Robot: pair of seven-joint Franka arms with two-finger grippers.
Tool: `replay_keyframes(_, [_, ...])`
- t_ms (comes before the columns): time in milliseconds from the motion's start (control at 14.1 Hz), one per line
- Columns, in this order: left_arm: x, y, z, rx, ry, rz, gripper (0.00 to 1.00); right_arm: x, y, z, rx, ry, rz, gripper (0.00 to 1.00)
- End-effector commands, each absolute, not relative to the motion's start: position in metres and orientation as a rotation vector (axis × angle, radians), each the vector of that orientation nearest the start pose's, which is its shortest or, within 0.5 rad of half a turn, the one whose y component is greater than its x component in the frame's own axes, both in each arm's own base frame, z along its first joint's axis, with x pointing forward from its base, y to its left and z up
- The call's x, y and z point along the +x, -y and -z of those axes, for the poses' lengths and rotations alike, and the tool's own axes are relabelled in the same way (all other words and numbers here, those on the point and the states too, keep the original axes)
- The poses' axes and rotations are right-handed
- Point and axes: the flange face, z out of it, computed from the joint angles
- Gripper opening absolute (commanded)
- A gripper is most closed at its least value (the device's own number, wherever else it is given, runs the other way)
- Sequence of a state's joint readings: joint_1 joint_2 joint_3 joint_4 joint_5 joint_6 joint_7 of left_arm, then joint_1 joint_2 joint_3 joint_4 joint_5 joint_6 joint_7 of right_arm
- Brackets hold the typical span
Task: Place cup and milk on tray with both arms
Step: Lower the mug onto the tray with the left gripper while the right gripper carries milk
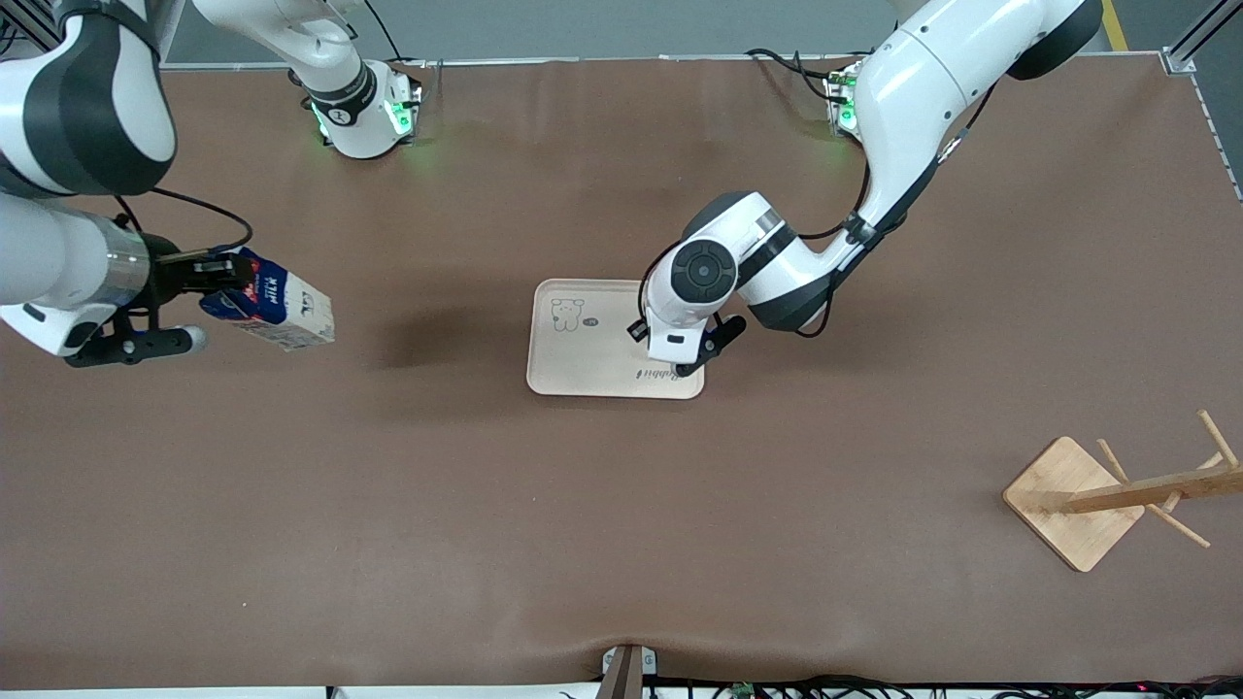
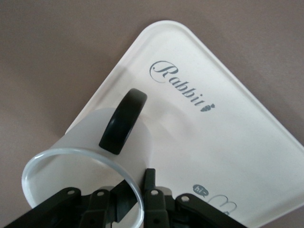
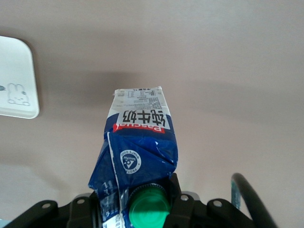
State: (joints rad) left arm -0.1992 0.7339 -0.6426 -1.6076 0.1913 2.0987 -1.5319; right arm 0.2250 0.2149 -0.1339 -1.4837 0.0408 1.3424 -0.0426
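Over the cream tray (image 1: 602, 340), the left gripper (image 2: 137, 199) pinches the white mug (image 2: 90, 156) by its rigid, breakable rim; the right gripper (image 3: 137, 202) clamps the light, crushable milk carton (image 1: 277, 306) at its gable, tilted above the desk (image 1: 621, 534).

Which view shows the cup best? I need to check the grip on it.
The left wrist view: the cup fills its lower left, the left gripper shut on its rim over the tray. In the front view the arm hides it; the right wrist view lacks it.
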Motion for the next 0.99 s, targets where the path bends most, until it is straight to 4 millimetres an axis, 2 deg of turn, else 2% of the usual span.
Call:
replay_keyframes(0, [0.502,0.466,-0.251,-2.926,1.075,-0.401,0.00,0.579,-0.087,-0.531,-3.076,0.196,-0.548,0.00])
replay_keyframes(354, [0.497,0.468,-0.227,-2.902,1.062,-0.450,0.00,0.576,-0.112,-0.531,-2.935,0.217,-0.540,0.00])
replay_keyframes(496, [0.497,0.468,-0.226,-2.900,1.066,-0.452,0.00,0.572,-0.132,-0.528,-2.952,0.247,-0.554,0.00])
replay_keyframes(637, [0.498,0.468,-0.225,-2.904,1.071,-0.455,0.00,0.572,-0.135,-0.527,-2.967,0.179,-0.557,0.00])
replay_keyframes(708, [0.500,0.465,-0.225,-2.900,1.081,-0.458,0.26,0.574,-0.140,-0.526,-2.971,0.182,-0.533,0.00])
replay_keyframes(779, [0.504,0.463,-0.228,-2.901,1.094,-0.454,0.57,0.574,-0.146,-0.526,-2.973,0.185,-0.523,0.00])
replay_keyframes(920, [0.516,0.464,-0.243,-2.925,1.117,-0.429,1.00,0.569,-0.165,-0.523,-2.981,0.198,-0.532,0.00])
